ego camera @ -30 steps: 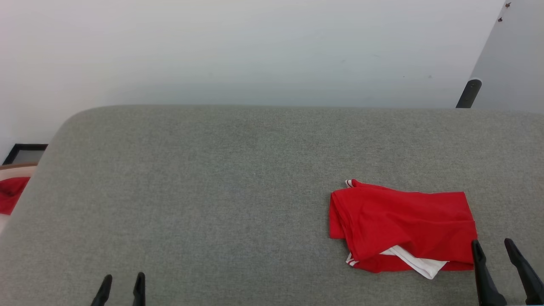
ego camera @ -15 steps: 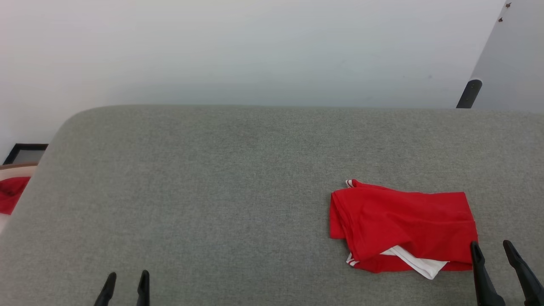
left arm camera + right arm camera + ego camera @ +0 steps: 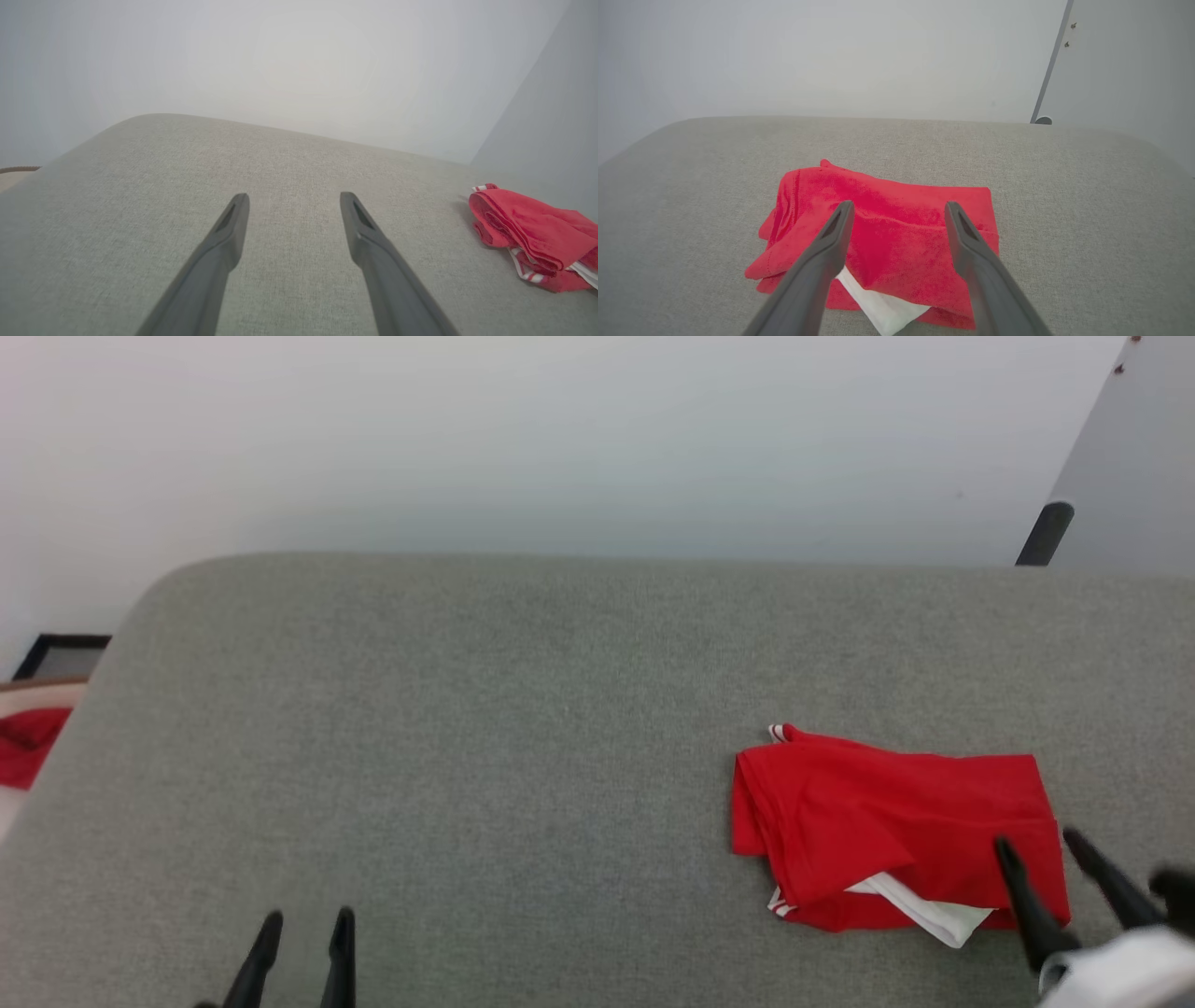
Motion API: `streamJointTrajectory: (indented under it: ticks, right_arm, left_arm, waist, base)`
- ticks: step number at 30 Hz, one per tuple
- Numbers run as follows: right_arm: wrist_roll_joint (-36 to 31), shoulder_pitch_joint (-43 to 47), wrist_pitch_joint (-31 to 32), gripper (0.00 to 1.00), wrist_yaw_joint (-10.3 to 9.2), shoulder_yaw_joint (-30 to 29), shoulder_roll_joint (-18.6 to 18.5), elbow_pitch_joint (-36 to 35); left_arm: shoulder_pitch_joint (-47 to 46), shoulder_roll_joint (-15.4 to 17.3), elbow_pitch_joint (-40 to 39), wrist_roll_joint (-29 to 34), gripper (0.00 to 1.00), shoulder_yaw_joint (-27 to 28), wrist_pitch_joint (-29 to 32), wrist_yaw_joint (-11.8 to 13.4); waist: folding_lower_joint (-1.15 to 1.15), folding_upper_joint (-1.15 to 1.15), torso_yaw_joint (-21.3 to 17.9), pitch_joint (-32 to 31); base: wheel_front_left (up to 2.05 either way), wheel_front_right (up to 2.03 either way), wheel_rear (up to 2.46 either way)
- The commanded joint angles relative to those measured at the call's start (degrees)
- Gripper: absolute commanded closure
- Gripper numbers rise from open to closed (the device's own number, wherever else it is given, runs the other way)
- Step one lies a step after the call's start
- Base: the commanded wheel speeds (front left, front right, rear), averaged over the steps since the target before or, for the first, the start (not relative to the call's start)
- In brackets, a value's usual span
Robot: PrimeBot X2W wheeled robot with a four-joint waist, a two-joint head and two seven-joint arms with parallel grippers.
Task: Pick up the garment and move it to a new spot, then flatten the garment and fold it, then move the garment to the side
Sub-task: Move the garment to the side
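In the head view, the right gripper [image 3: 1038,840] is seen blurred at 4 o'clock, and the scrap [image 3: 28,751] is cut off at 9 o'clock.

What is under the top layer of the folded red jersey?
A white sleeve pokes out beneath the top fold of the red jersey, beside striped trim. Anything else beneath is covered by red cloth.

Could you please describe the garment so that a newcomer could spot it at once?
Take the wide grey surface below the white wall. Toward its near right side lies the garment, a folded red bundle with a white piece poking out. The red cloth scrap, by contrast, lies beyond the surface's left edge.
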Motion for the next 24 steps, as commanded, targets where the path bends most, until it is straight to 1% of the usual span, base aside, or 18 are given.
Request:
streamJointTrajectory:
  ticks: [1,3,4,6,7,9,12,13,16,19,21,22,23,24]
  right_arm:
    - [0.2,-2.3,2.9,0.00,-0.02,0.2,-1.0,-0.4]
    - [0.5,-5.5,9.6,0.00,-0.03,-0.1,-1.7,0.0]
    - [1.3,-8.6,16.9,0.00,-0.03,-0.1,-2.8,0.6]
    - [2.4,-11.6,24.5,0.00,-0.03,-0.3,-4.0,1.7]
    - [3.4,-12.9,27.8,0.00,-0.03,-0.5,-4.6,2.1]
    - [4.5,-16.0,32.9,0.00,-0.03,-2.9,-5.4,2.6]
    - [5.4,-18.5,41.7,0.00,-0.03,-5.2,-5.7,4.3]
    - [5.4,-18.5,41.7,0.00,-0.03,-5.2,-5.7,4.3]
    - [5.7,-20.5,49.8,0.00,-0.03,-7.8,-5.5,4.9]
    - [3.7,-21.0,54.6,0.00,-0.03,-10.0,-4.7,5.8]
    - [2.5,-21.4,56.1,0.00,-0.03,-10.8,-4.1,6.3]
    - [1.8,-21.8,56.4,0.00,-0.03,-11.3,-3.5,6.7]
    - [0.6,-22.7,56.2,0.00,-0.03,-12.1,-2.2,7.9]
    - [0.6,-22.7,56.2,0.00,-0.03,-12.1,-2.2,7.9]
  left_arm:
    - [-1.4,0.0,-0.2,-0.2,0.00,-0.2,0.0,-0.1]
    - [-2.2,0.4,-0.2,-0.6,0.00,-0.6,0.0,-0.1]
    - [-3.2,0.7,-0.2,-1.0,0.00,-1.2,0.0,-0.1]
    - [-4.4,1.1,-0.1,-1.3,0.00,-1.5,0.0,-0.1]
    - [-5.0,1.4,0.0,-1.6,0.00,-1.9,0.0,-0.1]
    - [-6.6,2.1,0.0,-1.9,0.00,-2.8,0.0,-0.1]
    - [-8.8,3.3,0.1,-2.6,0.00,-3.9,0.0,-0.1]
    - [-8.8,3.3,0.1,-2.6,0.00,-3.9,0.0,-0.1]
    - [-10.6,4.3,0.3,-3.2,0.00,-4.8,0.0,-0.1]
    - [-11.9,5.0,0.6,-3.8,0.00,-5.6,0.0,-0.1]
    - [-12.5,5.3,0.8,-4.1,0.00,-6.0,0.0,-0.1]
    - [-12.8,5.4,0.9,-4.2,0.00,-6.2,0.0,-0.1]
    - [-13.2,5.6,1.1,-4.4,0.00,-6.5,0.0,-0.1]
    - [-13.2,5.6,1.1,-4.4,0.00,-6.5,0.0,-0.1]
  waist:
    - [0.00,0.00,-0.1,1.4]
    - [0.00,0.00,-0.3,2.8]
    - [0.00,0.00,-0.4,3.9]
    - [0.00,0.00,-0.3,5.1]
    - [0.00,0.00,-0.1,5.7]
    - [0.00,0.00,0.3,7.2]
    - [0.00,0.00,0.8,9.0]
    - [0.00,0.00,0.8,9.0]
    - [0.00,0.00,1.2,10.5]
    - [0.00,0.00,1.4,11.6]
    - [0.00,0.00,1.6,12.2]
    - [0.00,0.00,1.6,12.6]
    - [0.00,0.00,1.4,13.1]
    - [0.00,0.00,1.4,13.1]
  base:
    - [0.00,0.00,0.00]
    - [0.00,0.00,0.00]
    - [0.00,0.00,0.00]
    - [0.00,0.00,0.00]
    - [0.00,0.00,0.00]
    - [0.00,0.00,0.00]
    - [0.00,0.00,0.00]
    - [0.00,0.00,0.00]
    - [0.00,0.00,0.00]
    - [0.00,0.00,0.00]
    - [0.00,0.00,0.00]
    - [0.00,0.00,0.00]
    - [0.00,0.00,0.00]
    - [0.00,0.00,0.00]
